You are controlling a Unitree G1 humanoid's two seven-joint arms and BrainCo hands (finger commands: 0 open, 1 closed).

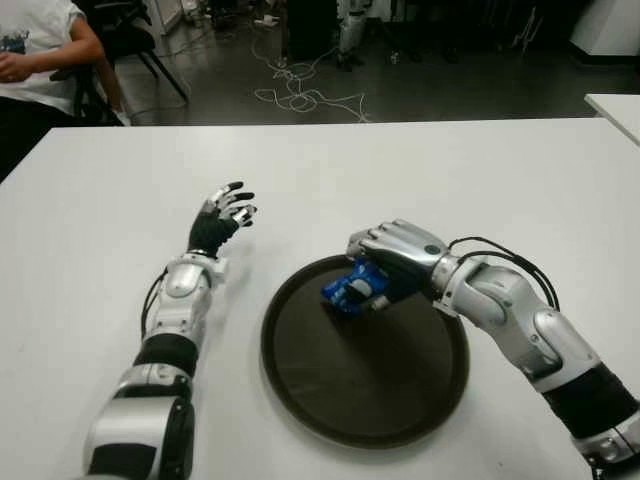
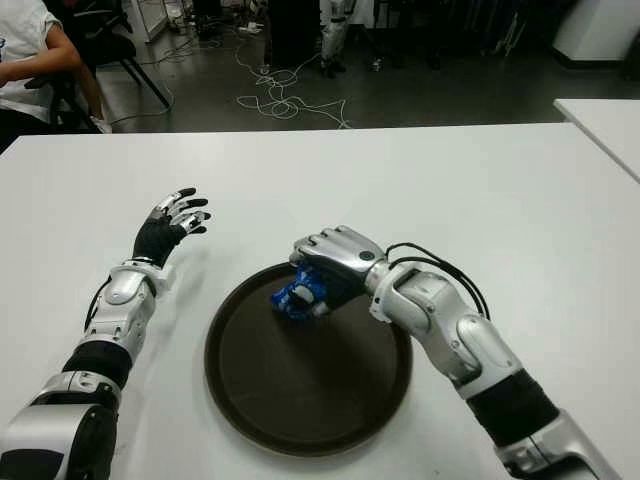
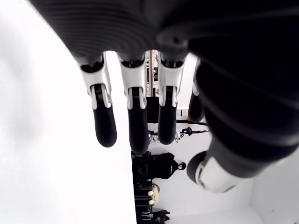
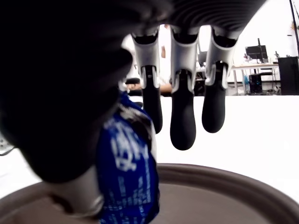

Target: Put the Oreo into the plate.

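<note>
Two hands: both over the white table (image 1: pixel 400 170), one at work, one idle.
Right hand (image 1: pixel 392 258): above the far rim of the plate, fingers (image 4: pixel 182 126) curled around the Oreo pack.
Oreo pack (image 1: pixel 355 288): blue wrapper, gripped between thumb and fingers, just over the plate's far inner part; whether it touches the plate cannot be told.
Plate (image 1: pixel 365 395): round, dark brown, on the table in front of the robot.
Left hand (image 1: pixel 222 215): left of the plate, fingers spread and holding nothing.
Person (image 1: pixel 35 50): seated at the far left corner, partly in view.
</note>
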